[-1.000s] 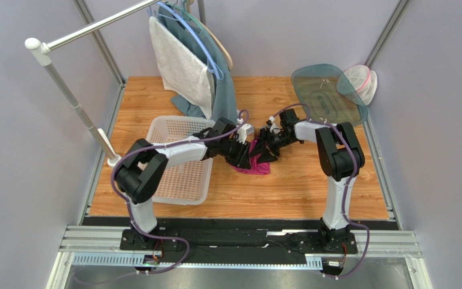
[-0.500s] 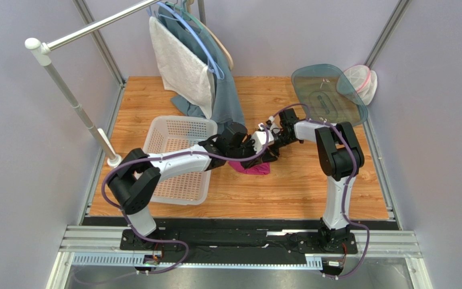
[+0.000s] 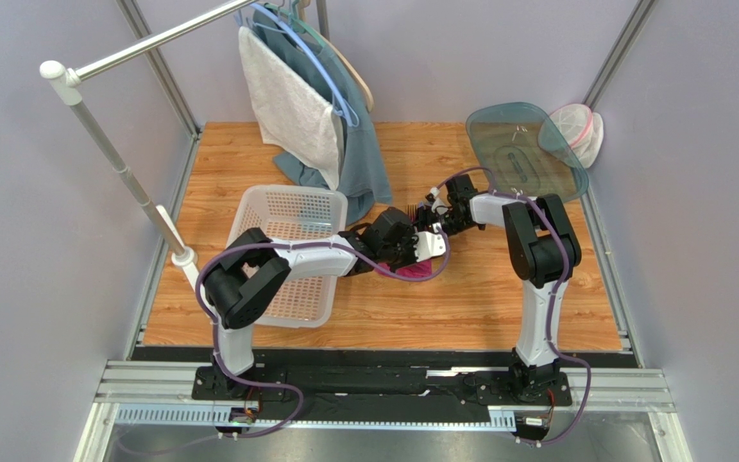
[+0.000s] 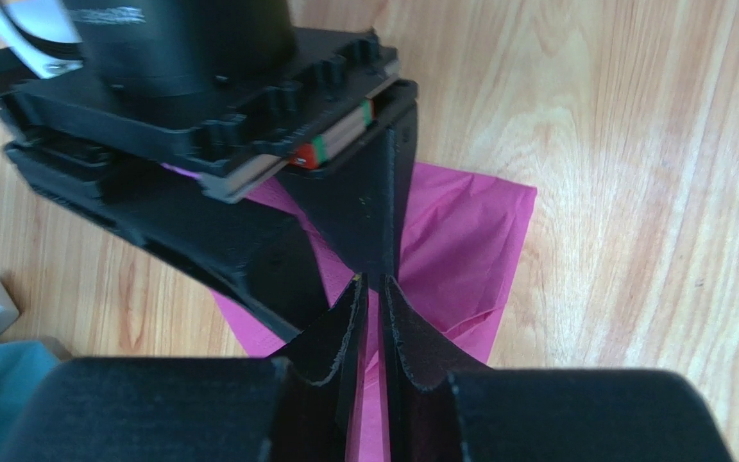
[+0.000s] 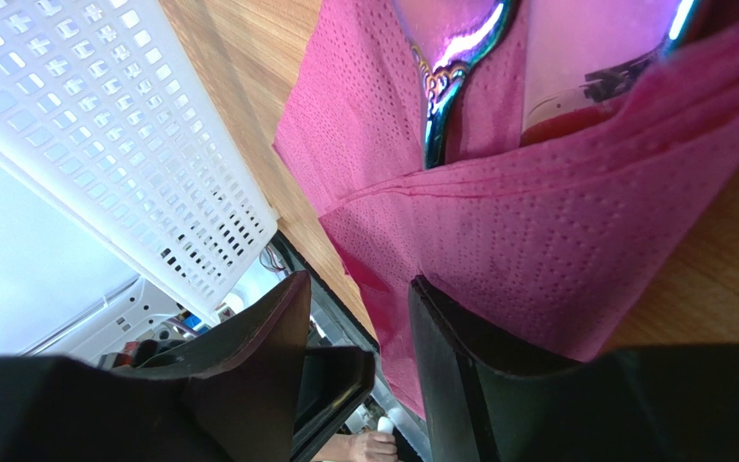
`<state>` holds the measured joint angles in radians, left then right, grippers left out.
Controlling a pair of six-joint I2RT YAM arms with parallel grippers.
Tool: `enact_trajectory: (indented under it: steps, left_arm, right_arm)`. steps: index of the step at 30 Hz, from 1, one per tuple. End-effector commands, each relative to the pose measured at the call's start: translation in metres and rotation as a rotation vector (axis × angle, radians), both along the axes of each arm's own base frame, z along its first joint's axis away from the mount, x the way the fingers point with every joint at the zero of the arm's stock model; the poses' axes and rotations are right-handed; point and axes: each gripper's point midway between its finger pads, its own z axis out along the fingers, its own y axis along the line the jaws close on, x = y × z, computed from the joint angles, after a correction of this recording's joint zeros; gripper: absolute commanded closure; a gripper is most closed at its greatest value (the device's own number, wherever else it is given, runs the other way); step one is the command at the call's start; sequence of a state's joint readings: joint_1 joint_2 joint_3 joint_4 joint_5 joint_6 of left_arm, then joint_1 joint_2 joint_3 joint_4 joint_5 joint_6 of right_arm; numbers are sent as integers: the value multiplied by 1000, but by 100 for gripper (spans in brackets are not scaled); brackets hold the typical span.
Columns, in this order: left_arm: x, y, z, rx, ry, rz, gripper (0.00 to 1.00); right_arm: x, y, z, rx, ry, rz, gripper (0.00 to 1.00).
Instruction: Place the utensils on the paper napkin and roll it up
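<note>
The magenta paper napkin (image 3: 420,271) lies crumpled on the wooden table just right of the basket. In the right wrist view, the napkin (image 5: 537,241) is folded over the utensils (image 5: 438,106), whose shiny purple heads show at its open end. My left gripper (image 3: 412,252) reaches across the basket. In the left wrist view, the left gripper (image 4: 375,294) is pinched shut on a fold of the napkin (image 4: 460,231). My right gripper (image 3: 429,233) is right beside it at the napkin's far edge. In its own view, my right gripper (image 5: 359,284) is open, with one finger against the paper.
A white mesh basket (image 3: 248,207) stands left of the napkin, under my left arm, and also shows in the right wrist view (image 5: 84,115). A grey-white towel (image 3: 291,96) and a teal cloth (image 3: 364,164) hang from a rack behind. A teal lid (image 3: 523,149) leans at back right.
My left arm has swung and stretched to the right, bringing its gripper from the napkin's left side onto the napkin beside the right gripper. The right arm has barely moved.
</note>
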<state>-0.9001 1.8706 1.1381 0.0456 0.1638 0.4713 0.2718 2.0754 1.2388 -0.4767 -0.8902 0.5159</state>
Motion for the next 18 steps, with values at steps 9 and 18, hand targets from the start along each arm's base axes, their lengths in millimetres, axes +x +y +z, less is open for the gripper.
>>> enact_trajectory:
  steps: [9, 18]
  left_arm:
    - [2, -11, -14, 137, -80, -102, 86]
    - [-16, 6, -35, 237, 2, -135, 89]
  right_arm:
    - [5, -4, -12, -64, -23, -5, 52]
    - [7, -5, -9, -67, -41, -1, 53]
